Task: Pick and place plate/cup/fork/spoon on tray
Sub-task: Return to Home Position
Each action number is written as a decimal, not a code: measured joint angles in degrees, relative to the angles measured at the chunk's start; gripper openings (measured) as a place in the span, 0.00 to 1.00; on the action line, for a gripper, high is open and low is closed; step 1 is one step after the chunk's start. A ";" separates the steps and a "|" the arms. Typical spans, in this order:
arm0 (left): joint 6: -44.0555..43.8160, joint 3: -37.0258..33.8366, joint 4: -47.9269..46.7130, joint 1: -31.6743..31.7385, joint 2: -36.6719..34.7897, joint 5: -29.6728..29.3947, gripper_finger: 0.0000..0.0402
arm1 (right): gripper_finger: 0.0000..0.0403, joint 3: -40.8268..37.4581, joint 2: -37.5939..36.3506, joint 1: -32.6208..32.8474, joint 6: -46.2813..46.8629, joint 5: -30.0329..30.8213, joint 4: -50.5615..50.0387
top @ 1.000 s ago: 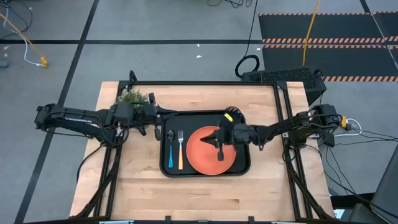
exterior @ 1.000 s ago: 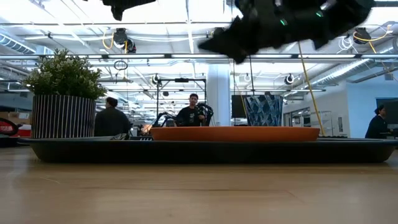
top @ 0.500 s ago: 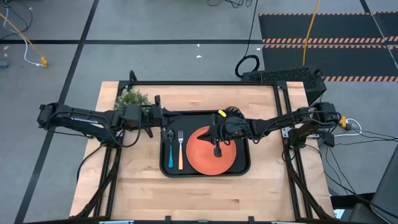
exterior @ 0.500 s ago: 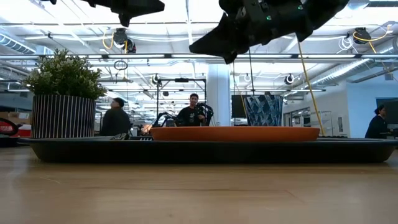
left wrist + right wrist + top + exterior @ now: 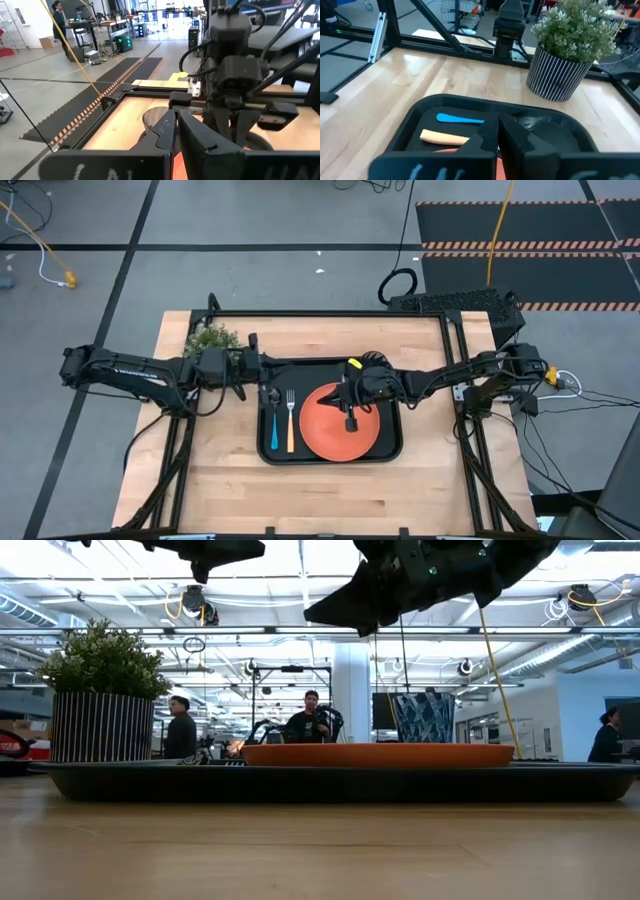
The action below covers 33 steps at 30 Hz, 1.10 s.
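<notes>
All four pieces lie on the tray: the plate fills its right half, the spoon and fork lie side by side by the left edge, and the cup sits in the far right corner. The right tool hangs above the plate and the left tool by the far left corner, both closed and empty. We judge the plate stiff, smooth and flat-lying, so only its rim offers a hold. The cutlery is slim, best pinched mid-handle.
</notes>
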 joint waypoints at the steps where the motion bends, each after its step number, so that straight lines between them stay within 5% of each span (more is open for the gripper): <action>1: -0.51 0.00 0.07 -0.02 -0.31 0.02 0.06 | 0.00 0.00 0.00 0.00 0.14 -0.08 -0.04; 5: -2.21 0.07 -0.01 -1.18 -1.75 1.39 0.06 | 0.00 -0.07 -2.65 -0.03 3.24 -0.14 -2.61; 12: -1.41 -6.25 2.94 -6.14 -9.65 2.34 0.06 | 0.00 -6.07 -19.06 0.19 7.71 -0.03 -12.86; 21: 0.15 -24.56 27.90 -8.39 -22.33 0.89 0.06 | 0.00 -33.60 -42.17 2.49 15.62 8.80 8.44; 33: -2.56 -25.86 5.08 -8.65 -35.80 -0.85 0.06 | 0.00 -36.44 -56.93 1.75 16.17 8.78 -10.03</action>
